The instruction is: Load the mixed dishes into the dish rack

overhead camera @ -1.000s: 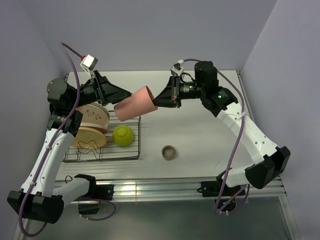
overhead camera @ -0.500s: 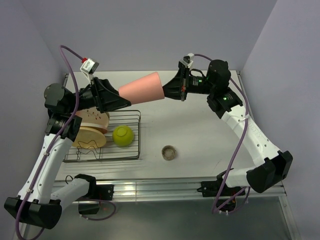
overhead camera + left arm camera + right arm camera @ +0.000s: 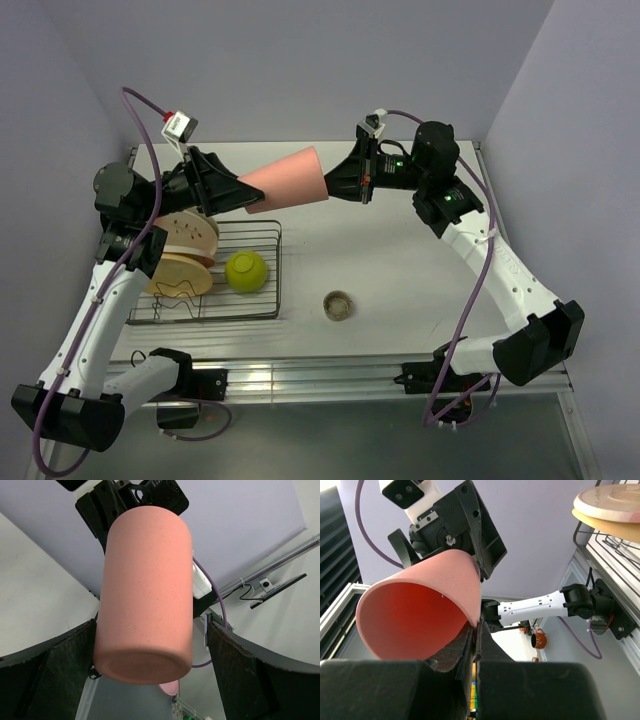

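A pink cup (image 3: 285,182) hangs in the air on its side, between my two arms. My right gripper (image 3: 332,186) is shut on its rim (image 3: 479,611), one finger inside the mouth and one outside. My left gripper (image 3: 243,192) is open, and its fingers (image 3: 235,665) flank the cup's base (image 3: 145,660); there is a gap on the right side. The dish rack (image 3: 262,312) sits at the left and holds cream plates (image 3: 190,232), a yellow-orange plate (image 3: 176,280) and a yellow-green bowl (image 3: 246,270). A tiny grey-brown cup (image 3: 339,304) stands on the table.
The white table (image 3: 400,260) ends at a metal rail (image 3: 330,372) along its near edge. Lilac walls close in the back and both sides. In the right wrist view the plates (image 3: 612,502) and the rack's wires (image 3: 612,547) show at the upper right.
My right gripper has carried the pink cup up and away from the rack. My left gripper has followed, and its open fingers now reach further along the cup's base.
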Motion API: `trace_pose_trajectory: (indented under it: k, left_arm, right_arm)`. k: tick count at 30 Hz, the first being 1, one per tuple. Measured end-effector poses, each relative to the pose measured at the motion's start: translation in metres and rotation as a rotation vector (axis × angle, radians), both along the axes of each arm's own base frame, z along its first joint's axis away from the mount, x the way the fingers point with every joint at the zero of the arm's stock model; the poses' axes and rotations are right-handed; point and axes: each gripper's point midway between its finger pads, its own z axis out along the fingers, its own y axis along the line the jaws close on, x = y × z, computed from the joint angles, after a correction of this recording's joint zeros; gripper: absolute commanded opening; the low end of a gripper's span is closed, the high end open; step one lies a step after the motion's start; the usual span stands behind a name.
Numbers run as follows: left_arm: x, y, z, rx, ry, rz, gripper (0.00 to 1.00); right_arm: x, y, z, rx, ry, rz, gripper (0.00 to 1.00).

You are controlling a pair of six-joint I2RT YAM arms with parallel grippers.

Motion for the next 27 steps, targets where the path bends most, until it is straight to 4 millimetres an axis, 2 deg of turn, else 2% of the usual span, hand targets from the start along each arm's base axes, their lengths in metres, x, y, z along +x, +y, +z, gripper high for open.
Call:
trace_pose_trajectory:
  k: [3,4,6,7,8,9,10,11,13,14,15,17,21,23,25,27]
  left_arm:
    - [0.004,-0.001,-0.001,-0.001,0.012,0.009,0.81]
    - [0.005,-0.001,-0.002,-0.001,0.014,0.013,0.59]
    - [0.005,-0.001,-0.001,-0.002,0.021,0.015,0.41]
    - [0.005,0.000,-0.001,-0.002,0.012,0.017,0.14]
    - [0.005,0.000,-0.001,-0.002,0.011,0.019,0.00]
    - [0.005,0.000,-0.001,-0.002,0.013,0.019,0.00]
    - [0.006,0.000,-0.001,-0.002,0.015,0.020,0.00]
    - [0.006,0.000,-0.002,0.001,0.022,0.022,0.00]
    - [0.007,0.000,-0.002,0.015,0.031,0.034,0.00]
    - [0.009,0.000,-0.003,0.028,0.044,0.044,0.00]
    - [0.010,0.001,-0.005,0.042,0.053,0.059,0.00]
    - [0.014,0.002,-0.006,0.079,0.079,0.099,0.00]
    - [0.025,0.012,-0.010,0.188,0.127,0.231,0.00]
    - [0.030,0.021,-0.019,0.264,0.161,0.304,0.00]
    - [0.034,0.032,-0.038,0.360,0.211,0.378,0.00]
    - [0.036,0.045,-0.068,0.479,0.287,0.440,0.00]
  right_arm:
    - [0.001,0.000,-0.004,-0.005,0.010,0.000,0.00]
    - [0.001,0.000,-0.005,-0.005,0.012,0.001,0.00]
    - [0.001,0.000,-0.004,-0.004,0.008,0.000,0.00]
    - [0.001,0.000,-0.004,-0.002,0.002,-0.001,0.00]
    - [0.001,0.000,-0.004,-0.002,0.001,0.001,0.00]
    - [0.001,0.000,-0.004,-0.001,0.000,0.002,0.00]
    - [0.001,0.000,-0.004,0.000,0.000,0.002,0.08]
    - [0.002,0.000,-0.004,-0.001,0.001,0.000,0.36]
    - [0.004,0.000,-0.006,-0.007,0.009,-0.005,0.62]
    - [0.005,-0.001,-0.008,-0.011,0.000,-0.006,0.83]
    - [0.007,-0.002,-0.010,-0.019,0.005,-0.012,0.90]
    - [0.011,-0.005,-0.017,-0.041,-0.005,-0.028,0.99]
    - [0.026,-0.021,-0.045,-0.134,0.017,-0.094,1.00]
    - [0.034,-0.033,-0.071,-0.223,0.036,-0.150,1.00]
    - [0.038,-0.045,-0.100,-0.334,0.066,-0.199,1.00]
    - [0.036,-0.057,-0.129,-0.454,0.091,-0.226,0.99]
